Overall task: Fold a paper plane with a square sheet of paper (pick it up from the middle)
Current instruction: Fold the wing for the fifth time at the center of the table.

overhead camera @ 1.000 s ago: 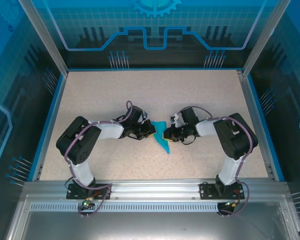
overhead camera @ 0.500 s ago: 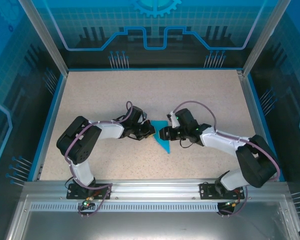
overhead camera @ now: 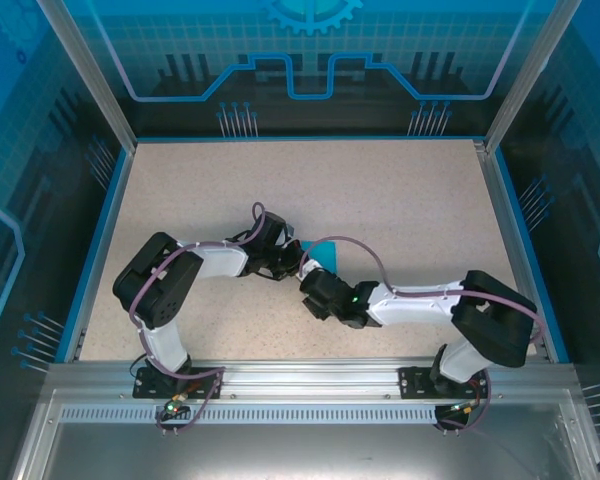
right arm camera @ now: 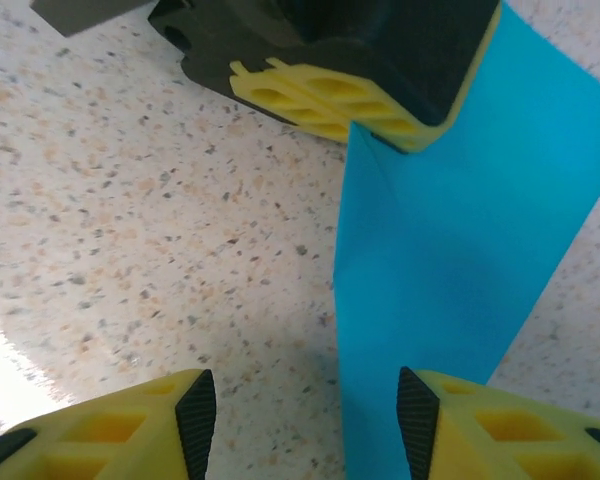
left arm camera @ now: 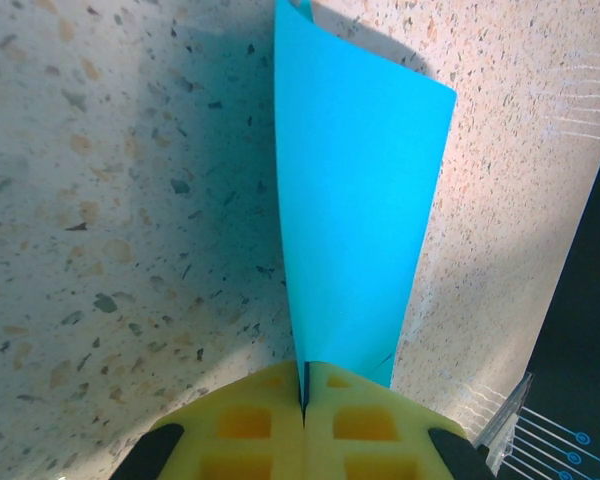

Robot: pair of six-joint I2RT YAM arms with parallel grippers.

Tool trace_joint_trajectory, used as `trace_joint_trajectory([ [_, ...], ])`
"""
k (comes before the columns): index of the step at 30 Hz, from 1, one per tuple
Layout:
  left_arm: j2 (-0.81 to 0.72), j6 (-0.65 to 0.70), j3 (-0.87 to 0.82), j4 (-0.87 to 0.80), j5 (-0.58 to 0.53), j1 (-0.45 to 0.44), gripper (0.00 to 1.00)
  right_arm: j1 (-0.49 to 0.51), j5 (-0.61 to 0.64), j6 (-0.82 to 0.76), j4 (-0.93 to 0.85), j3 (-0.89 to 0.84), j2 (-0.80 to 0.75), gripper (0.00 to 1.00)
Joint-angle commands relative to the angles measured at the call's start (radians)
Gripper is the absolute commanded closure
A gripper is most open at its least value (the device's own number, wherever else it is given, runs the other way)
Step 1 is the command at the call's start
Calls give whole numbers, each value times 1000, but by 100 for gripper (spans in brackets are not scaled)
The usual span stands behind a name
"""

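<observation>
Centre table (overhead camera: 380, 190): the left gripper (left arm camera: 303, 398) stays clamped on the folded edge of the teal paper (left arm camera: 355, 230), which extends from its yellow pads (left arm camera: 250, 425) and stands on edge just right of them. The right gripper (right arm camera: 307, 415), a second ago facing it from the right, has swung round to the near side. Its jaws are spread wide with the paper's free end (right arm camera: 450, 250) between them, untouched. It appears set for a fresh grip, likely to press the next crease.
</observation>
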Motion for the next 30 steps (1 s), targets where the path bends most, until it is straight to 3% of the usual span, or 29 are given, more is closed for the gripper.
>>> trace_joint_trajectory([
  [1,-26,11,26,-33,-3,-7,100,16,176,-39,-54,44,48,49],
  [11,-25,10,26,-33,-2,-7,100,27,174,-67,-32,69,106,58],
  [28,-20,5,42,-52,-9,-7,100,30,221,-45,-9,61,132,91],
  [30,-26,5,43,-69,-24,-5,90,29,219,-37,1,60,132,94],
])
